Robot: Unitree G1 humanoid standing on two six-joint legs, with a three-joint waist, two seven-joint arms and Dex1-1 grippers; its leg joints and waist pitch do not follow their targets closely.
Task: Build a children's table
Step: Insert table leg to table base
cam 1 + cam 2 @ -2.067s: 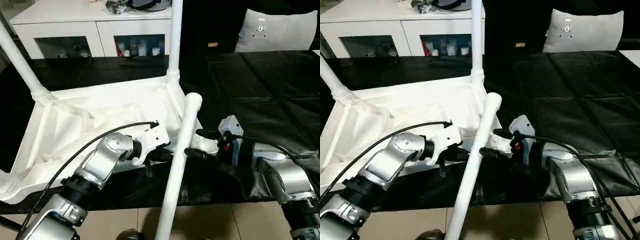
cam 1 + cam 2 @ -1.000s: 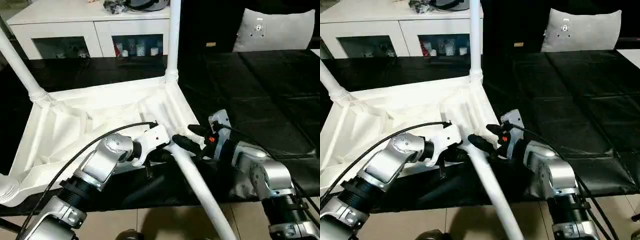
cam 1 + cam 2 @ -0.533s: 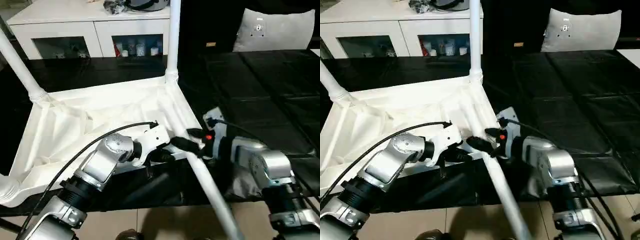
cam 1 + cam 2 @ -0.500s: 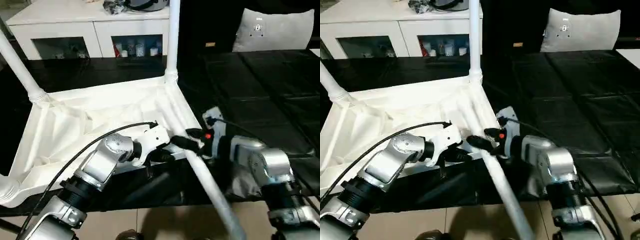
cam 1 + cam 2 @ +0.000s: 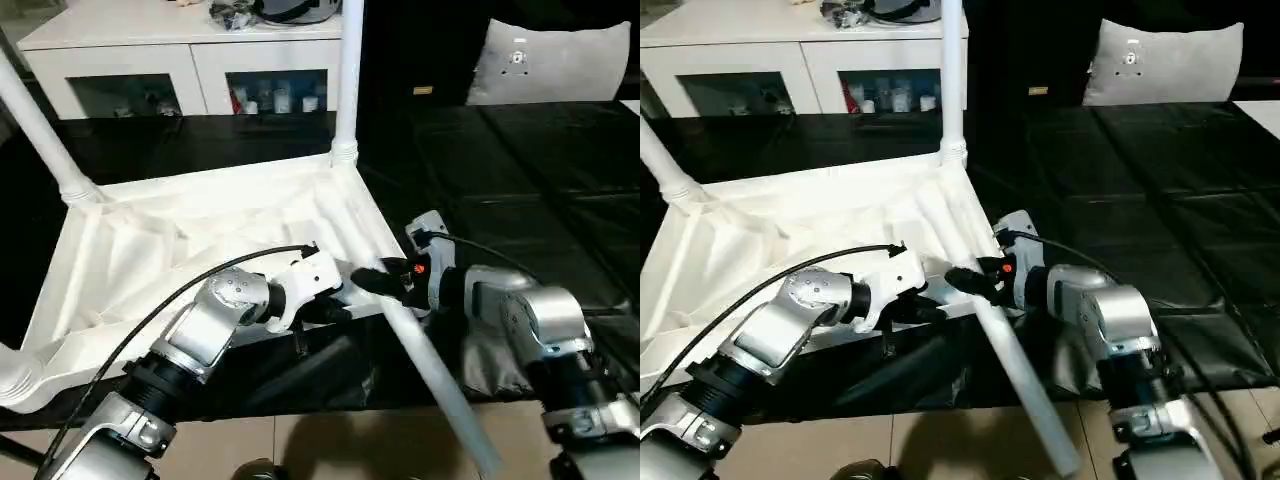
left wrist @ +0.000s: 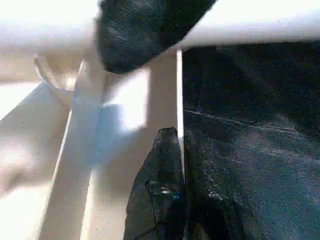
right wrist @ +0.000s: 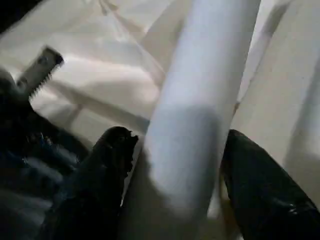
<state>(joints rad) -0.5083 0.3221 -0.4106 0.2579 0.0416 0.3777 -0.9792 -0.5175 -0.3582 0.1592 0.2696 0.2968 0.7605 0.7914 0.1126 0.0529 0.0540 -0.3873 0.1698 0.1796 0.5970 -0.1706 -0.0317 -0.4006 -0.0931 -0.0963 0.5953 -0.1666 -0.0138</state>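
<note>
Loose leg (image 5: pixel 430 365) swung down from upright; right pincer (image 5: pixel 385 284) closing around it; left pincer (image 5: pixel 335 308) pinched closed.

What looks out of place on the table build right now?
One loose leg lies slanted across the upturned tabletop's near corner, its far end hanging past the black work table's edge, unlike the leg standing upright in its socket. The right hand straddles it.

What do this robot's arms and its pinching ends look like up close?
Both forearms are rounded silver metal with black ribbed collars near the elbow. The left gripper and right gripper have white housings and two black fingers. Black cables arc along each arm; a small red light glows on the right.
</note>
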